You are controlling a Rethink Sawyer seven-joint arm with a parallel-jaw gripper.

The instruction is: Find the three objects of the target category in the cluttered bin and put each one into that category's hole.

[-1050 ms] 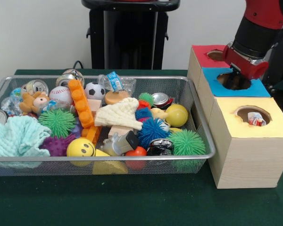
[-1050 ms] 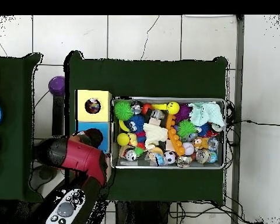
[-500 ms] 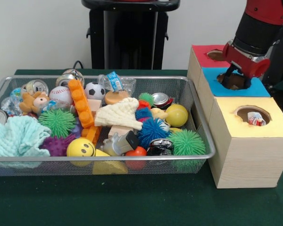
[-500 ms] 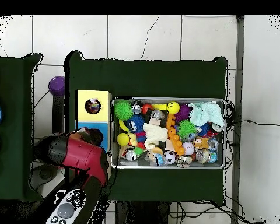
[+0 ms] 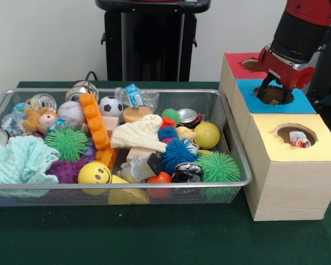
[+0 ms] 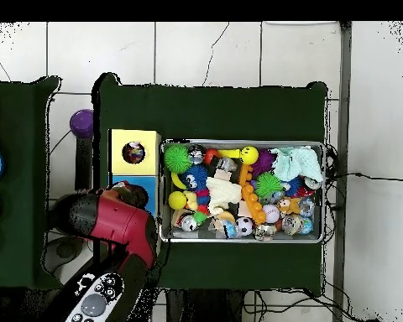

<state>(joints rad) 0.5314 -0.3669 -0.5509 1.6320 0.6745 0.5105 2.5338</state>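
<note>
My gripper (image 5: 275, 91) hangs open and empty just above the round hole (image 5: 272, 96) in the blue box top (image 5: 304, 104), its dark fingers (image 5: 263, 90) spread on either side of the opening. The wire bin (image 5: 121, 184) to the left holds mixed clutter: a soccer ball (image 5: 110, 105), a baseball (image 5: 70, 110), a yellow ball (image 5: 207, 134), spiky balls (image 5: 218, 167), crushed cans (image 5: 187, 116), orange blocks (image 5: 95, 127). In the overhead view the red arm (image 6: 112, 220) covers the gripper beside the bin (image 6: 243, 142).
A red-topped box (image 5: 237, 66) stands behind the blue one. In front of it, the yellow-topped box (image 5: 325, 144) has a hole (image 5: 296, 135) with a crumpled plastic wrapper inside. A teal cloth (image 5: 16, 160) fills the bin's left end. A black pedestal (image 5: 151, 44) stands behind.
The gripper has risen out of the blue box's hole and now hangs just above it. Nothing in the bin has moved.
</note>
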